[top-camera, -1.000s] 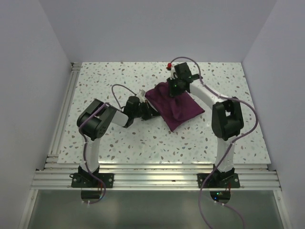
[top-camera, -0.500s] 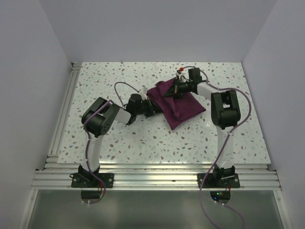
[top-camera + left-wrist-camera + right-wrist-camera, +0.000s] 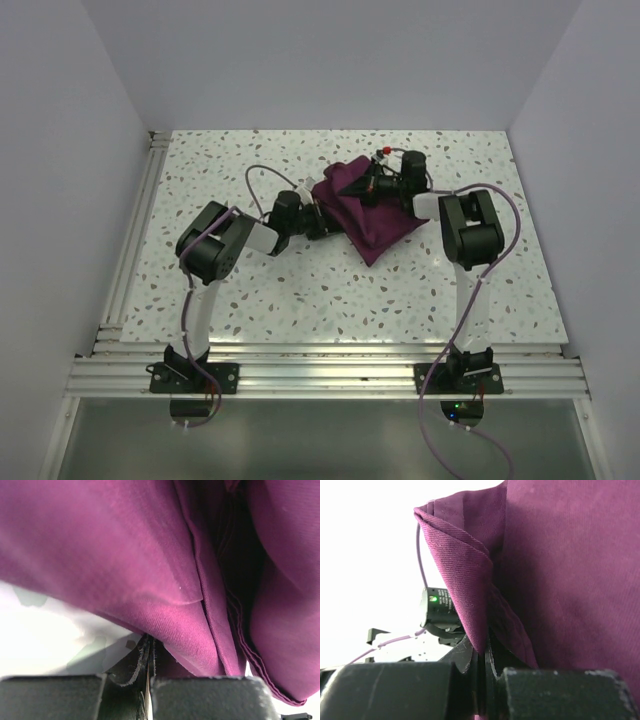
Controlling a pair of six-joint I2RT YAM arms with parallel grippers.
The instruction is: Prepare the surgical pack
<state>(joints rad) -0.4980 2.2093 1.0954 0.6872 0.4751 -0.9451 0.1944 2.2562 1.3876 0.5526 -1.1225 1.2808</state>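
I have the pack point(image 3: 372, 222) lying on the tabletop point(image 3: 300, 290), toward the far middle and between my two arms. My left hand point(image 3: 318, 222) is pressed together on a thin fold at the pack's left edge, low against the surface. My right hand point(image 3: 373, 186) is pinching a fold of cloth over the pack's left middle, raised a little so the flap stands in a peak.

Both grips worry me. In the left wrist view only a frayed hem sits between the fingers point(image 3: 125, 680), so a firm pull could slide it out. The right hand holds just the tip of a doubled fold, and that could slip too. If I draw the hands apart, I expect the whole bundle to drag across the tabletop or come unwrapped. I cannot see what is inside, so tipping it could let the contents shift.

The hands are near each other. Past the raised flap, the right wrist view shows a black box with a green light point(image 3: 439, 609), which I take for part of the left arm, so crossing paths risks a knock. A purple cable point(image 3: 262, 172) loops beside the left wrist and could snag. The metal rail point(image 3: 135, 240) and the walls stand well apart.
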